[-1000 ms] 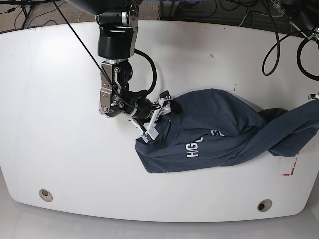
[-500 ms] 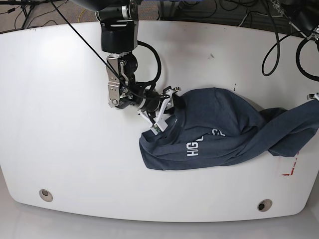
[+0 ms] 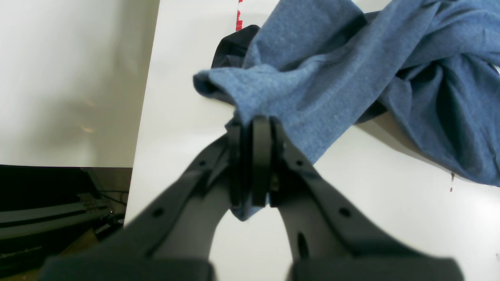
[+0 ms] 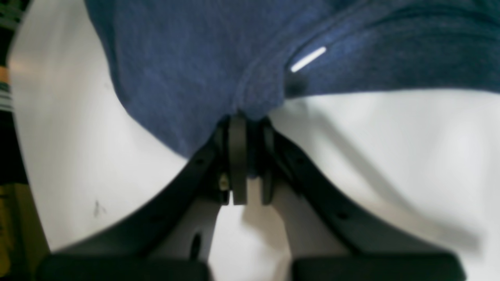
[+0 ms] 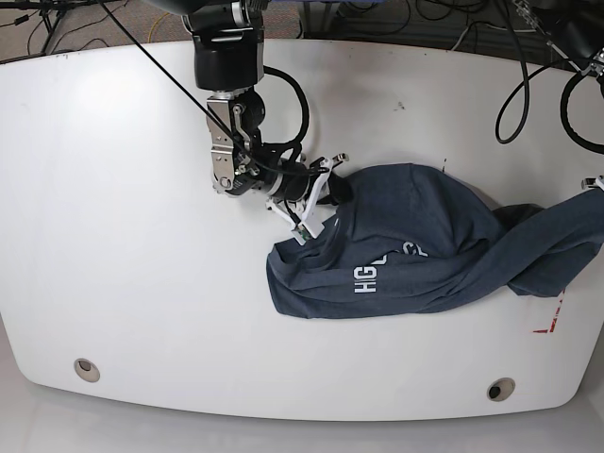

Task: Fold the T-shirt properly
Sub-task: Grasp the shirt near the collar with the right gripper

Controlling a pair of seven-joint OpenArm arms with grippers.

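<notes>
The dark navy T-shirt (image 5: 425, 241) lies bunched on the white table (image 5: 123, 236), with its white lettering (image 5: 387, 269) facing up. My right gripper (image 5: 316, 203) is at the shirt's upper left edge. In the right wrist view, that right gripper (image 4: 242, 121) is shut on a fold of the T-shirt (image 4: 187, 58), close to a small white tag (image 4: 308, 59). In the left wrist view, my left gripper (image 3: 256, 125) is shut on a hem of the T-shirt (image 3: 332, 78) near the table's side edge. The shirt's right end rises toward the base view's right border.
Black cables (image 5: 528, 75) loop over the table's back right corner. Two round holes (image 5: 87, 368) (image 5: 500, 389) sit near the front edge. A red mark (image 5: 547, 326) lies at the front right. The table edge (image 3: 142, 117) drops off just left of the left gripper.
The right gripper's jaws have closed on the shirt's upper left edge. It has also moved slightly right and toward the back. The shirt's left part shifted right with it.
</notes>
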